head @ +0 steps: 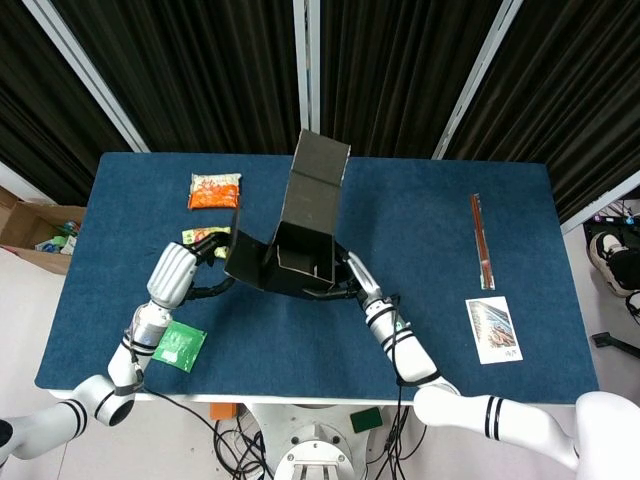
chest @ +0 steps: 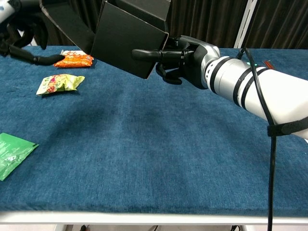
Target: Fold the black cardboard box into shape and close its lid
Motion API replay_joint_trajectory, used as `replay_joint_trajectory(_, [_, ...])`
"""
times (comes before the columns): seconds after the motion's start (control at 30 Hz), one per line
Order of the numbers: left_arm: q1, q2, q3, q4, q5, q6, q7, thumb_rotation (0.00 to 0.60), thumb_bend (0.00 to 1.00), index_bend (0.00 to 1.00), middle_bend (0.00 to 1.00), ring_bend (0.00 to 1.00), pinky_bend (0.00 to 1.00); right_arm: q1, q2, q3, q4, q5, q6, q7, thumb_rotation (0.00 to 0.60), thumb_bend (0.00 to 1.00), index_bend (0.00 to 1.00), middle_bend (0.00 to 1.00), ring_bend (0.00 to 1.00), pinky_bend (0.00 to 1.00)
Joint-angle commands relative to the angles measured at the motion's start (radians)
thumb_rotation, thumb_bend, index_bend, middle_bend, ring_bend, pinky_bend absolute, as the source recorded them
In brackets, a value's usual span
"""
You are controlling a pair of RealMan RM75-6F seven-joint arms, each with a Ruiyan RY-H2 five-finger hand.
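Observation:
The black cardboard box (head: pixel 290 245) hangs tilted above the middle of the blue table (head: pixel 450 200), its lid (head: pixel 318 175) standing up behind it. In the chest view the box (chest: pixel 130 43) fills the upper left. My right hand (head: pixel 352 282) grips its near right corner; one finger (chest: pixel 147 54) lies along the front wall and the others curl below it (chest: pixel 180 57). My left hand (head: pixel 172 272) is raised beside the box's left flap (chest: pixel 65 21), fingers spread (chest: pixel 29 54). I cannot tell whether they touch the flap.
An orange snack packet (head: pixel 215 190) and a yellow-green packet (head: pixel 203 237) lie on the table's left, partly behind the box. A green sachet (head: pixel 178 345) lies near the front left edge. A red stick (head: pixel 482 240) and a photo card (head: pixel 493 328) lie at the right.

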Motion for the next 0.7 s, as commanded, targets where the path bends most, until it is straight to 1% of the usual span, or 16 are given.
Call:
replay_joint_trajectory(0.03, [-0.013, -0.008, -0.007, -0.006, 0.010, 0.023, -0.008, 0.600, 0.19, 0.34, 0.33, 0.62, 0.89, 0.001, -0.001, -0.007, 0.000, -0.008, 0.004, 0.003, 0.600, 0.23, 0.35, 0.44, 0.76, 1.00])
replay_joint_trajectory(0.23, [-0.036, -0.021, -0.012, 0.020, 0.034, 0.067, 0.002, 0.600, 0.19, 0.34, 0.33, 0.62, 0.89, 0.010, 0.002, -0.028, -0.002, -0.027, 0.001, -0.004, 0.600, 0.23, 0.35, 0.44, 0.76, 1.00])
replay_joint_trajectory(0.53, [-0.080, 0.001, 0.013, 0.047, 0.099, 0.097, 0.033, 0.600, 0.17, 0.34, 0.33, 0.62, 0.90, 0.037, 0.006, -0.062, 0.018, -0.031, 0.004, -0.079, 0.600, 0.23, 0.35, 0.44, 0.76, 1.00])
replay_joint_trajectory(0.7, [-0.110, -0.002, 0.036, 0.086, 0.137, 0.099, 0.057, 0.600, 0.17, 0.30, 0.28, 0.62, 0.90, 0.054, 0.010, -0.078, 0.027, -0.017, -0.005, -0.122, 0.600, 0.23, 0.35, 0.44, 0.76, 1.00])
